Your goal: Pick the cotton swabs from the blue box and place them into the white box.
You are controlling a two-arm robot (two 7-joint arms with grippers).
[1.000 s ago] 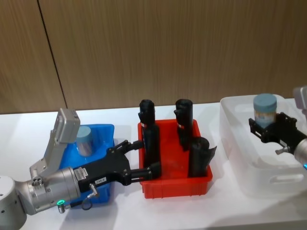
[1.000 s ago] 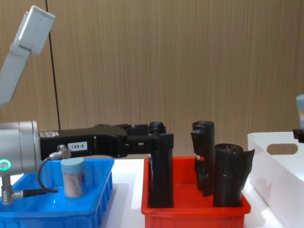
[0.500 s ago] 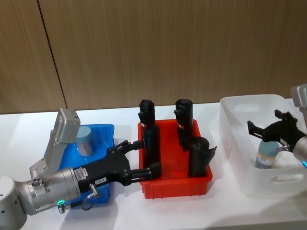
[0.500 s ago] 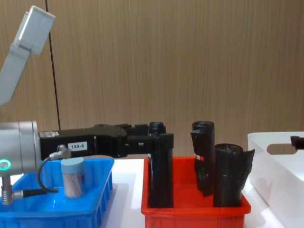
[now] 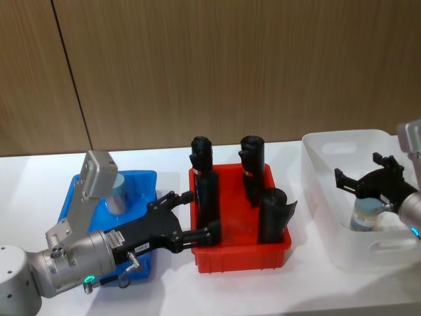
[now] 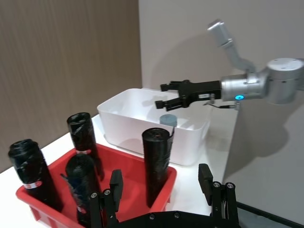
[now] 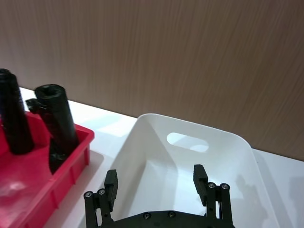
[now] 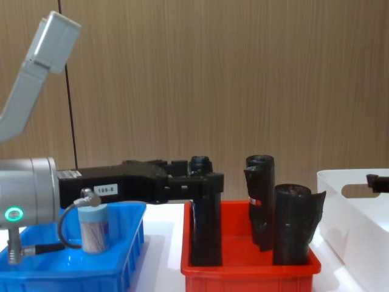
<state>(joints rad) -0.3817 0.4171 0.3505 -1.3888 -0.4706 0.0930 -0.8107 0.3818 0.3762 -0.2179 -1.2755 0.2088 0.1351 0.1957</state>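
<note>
Right gripper [image 5: 368,182]: jaws spread wide, gripping nothing, hovering just above a cotton swab jar [image 5: 364,214] that stood upright inside the white box [image 5: 327,141] toward its near side, lid free of both fingers. So this drop looked done, and the step in hand was the exit. Best done by lifting straight up until the fingers cleared the lid and the box rim, with no sideways sweep, since the jar sat near the near wall and a nudge would likely tip it. Keep the jaws wide while rising. Left gripper [image 5: 199,214]: jaws also open, empty, hanging at the near-left corner of the red bin [image 5: 240,255], just beside a black wrapped roll [image 5: 208,197]; couldn't tell whether a finger touched it. A second cotton swab jar [image 8: 93,227] stood upright in the blue box [image 5: 146,176] on the left, toward the far side, partly behind the left arm. For that pick the left gripper would need to draw back to the left away from the roll first, then come down over the pale blue lid and close around the body of the jar. The risk was dragging the roll over.
</note>
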